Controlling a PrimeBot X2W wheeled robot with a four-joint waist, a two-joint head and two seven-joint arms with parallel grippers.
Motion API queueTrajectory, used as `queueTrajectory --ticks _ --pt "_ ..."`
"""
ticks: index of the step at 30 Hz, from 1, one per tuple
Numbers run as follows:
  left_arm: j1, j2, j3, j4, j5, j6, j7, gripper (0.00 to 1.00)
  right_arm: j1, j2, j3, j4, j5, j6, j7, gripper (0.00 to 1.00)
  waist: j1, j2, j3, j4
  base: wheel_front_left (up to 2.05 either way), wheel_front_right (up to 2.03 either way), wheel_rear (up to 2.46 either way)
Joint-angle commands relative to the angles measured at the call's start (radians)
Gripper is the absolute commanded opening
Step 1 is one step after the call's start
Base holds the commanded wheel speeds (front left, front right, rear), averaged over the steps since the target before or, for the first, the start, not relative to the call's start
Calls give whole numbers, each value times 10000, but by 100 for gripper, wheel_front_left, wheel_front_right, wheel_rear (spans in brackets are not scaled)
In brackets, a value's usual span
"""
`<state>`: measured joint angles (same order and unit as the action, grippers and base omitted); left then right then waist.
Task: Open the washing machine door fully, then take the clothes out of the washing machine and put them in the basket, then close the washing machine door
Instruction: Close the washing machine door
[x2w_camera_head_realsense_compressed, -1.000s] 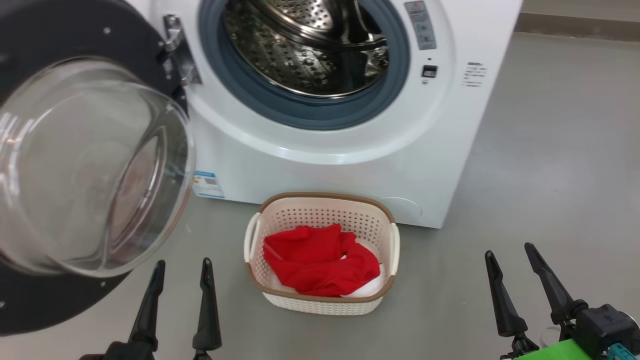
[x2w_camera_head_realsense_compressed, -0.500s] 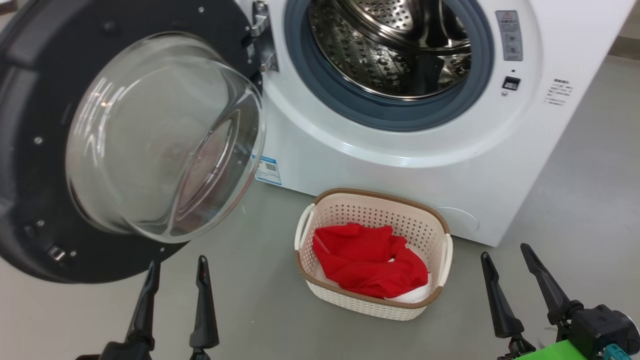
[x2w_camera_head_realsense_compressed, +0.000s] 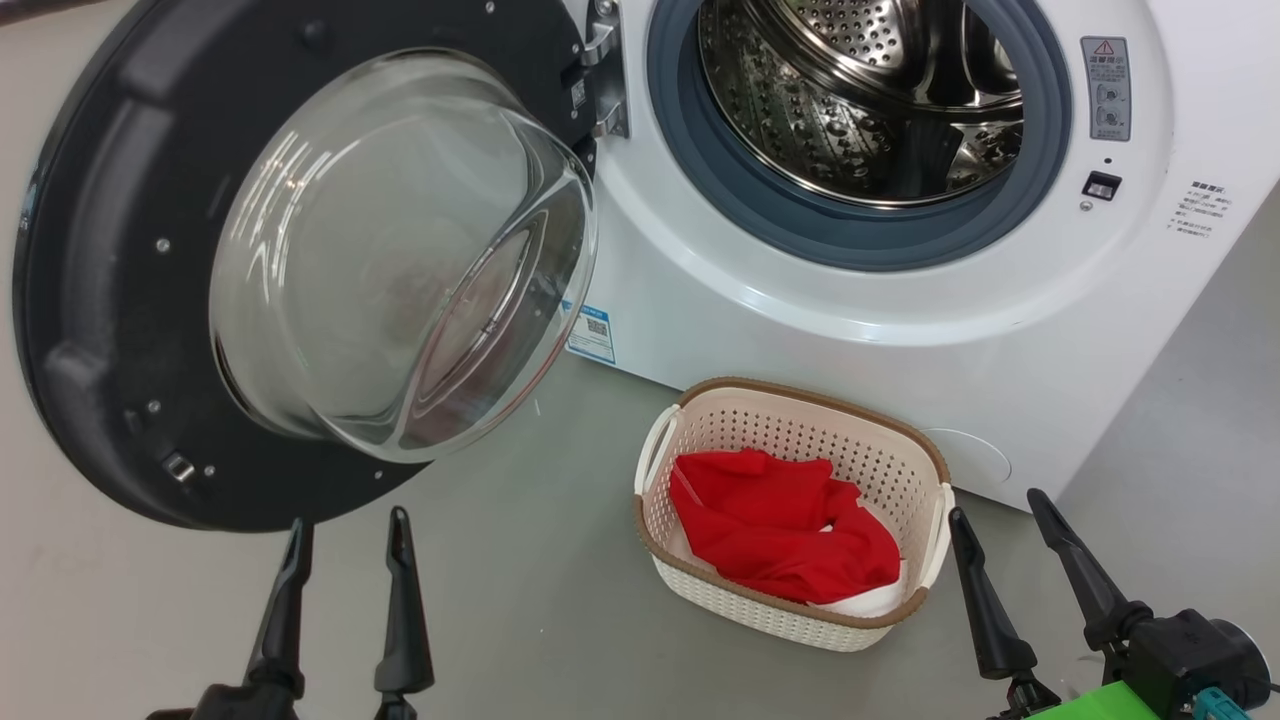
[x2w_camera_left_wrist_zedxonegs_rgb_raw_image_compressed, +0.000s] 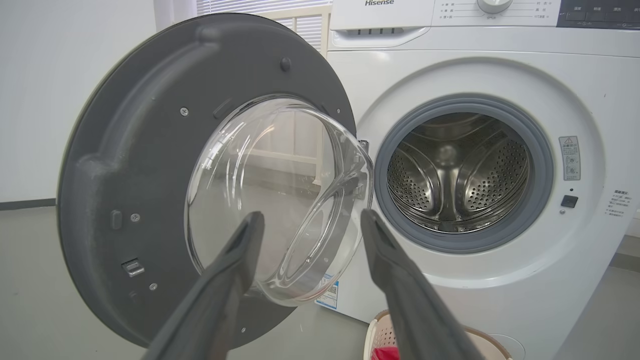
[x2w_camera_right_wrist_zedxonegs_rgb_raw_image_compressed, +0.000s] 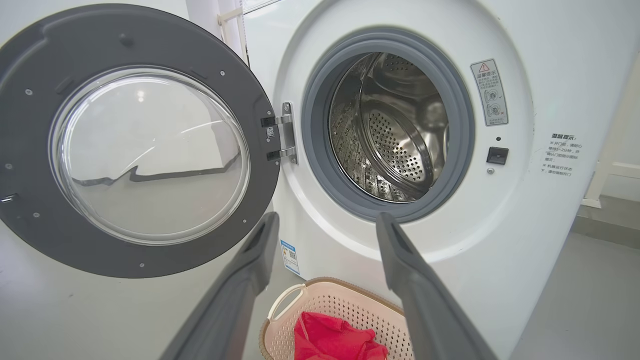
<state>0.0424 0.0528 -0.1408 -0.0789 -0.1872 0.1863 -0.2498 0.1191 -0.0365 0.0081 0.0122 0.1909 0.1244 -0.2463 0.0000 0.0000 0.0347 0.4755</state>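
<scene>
Both sets of fingers wide — nothing held
I see my left gripper and right gripper spread, touching nothing.

A smooth matt grey floor carries everything. Bare floor lies beneath the jaws of the left gripper, and more of it runs off past the outer side of the right gripper. A big white boxy front-loading washing machine stands on it, well ahead of both pairs of jaws. A small cream rectangular perforated plastic basket with a brown woven-look rim sits on the floor just before the machine, between the two pairs of jaws and much nearer the right pair.
</scene>
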Motion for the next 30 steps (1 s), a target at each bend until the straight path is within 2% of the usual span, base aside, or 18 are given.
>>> queueTrajectory --ticks 1,2,3,10,15,17,21,24,30 --pt "-137 94 338 -323 -19 123 -116 78 -423 -137 190 -305 -86 63 2 100 0 0 17 22 0 0 0" --pt "-138 92 336 -354 -31 116 -116 31 -427 -137 191 -315 -94 63 14 100 0 0 25 24 0 0 0" --pt "-156 87 335 -440 -83 73 -117 0 -433 -137 190 -322 -102 63 27 100 0 0 31 27 0 0 0" --pt "-324 78 705 -1475 -52 -10 -118 0 -429 -137 179 -343 -144 63 106 100 0 0 25 -2 0 0 0" --pt "-568 154 1432 -2273 -115 -58 -119 0 -383 -137 189 -341 -114 63 137 100 0 0 -43 -54 0 0 0" --pt "-731 138 1924 -2413 -570 -127 -119 0 -369 -137 194 -332 -93 63 139 100 0 0 -75 -74 0 0 0" --pt "-1202 76 3196 -2104 -2226 -452 -119 0 -340 -137 201 -316 -22 63 141 100 0 0 -113 -101 0 0 0" --pt "-1753 57 4122 -1507 -3455 -891 -119 0 -338 -137 217 -325 -1 63 159 100 0 0 -105 -114 0 0 0" --pt "-3032 258 5181 12 -5633 -1512 137 0 -308 -137 216 -352 13 63 219 100 0 0 -93 -144 0 0 0"
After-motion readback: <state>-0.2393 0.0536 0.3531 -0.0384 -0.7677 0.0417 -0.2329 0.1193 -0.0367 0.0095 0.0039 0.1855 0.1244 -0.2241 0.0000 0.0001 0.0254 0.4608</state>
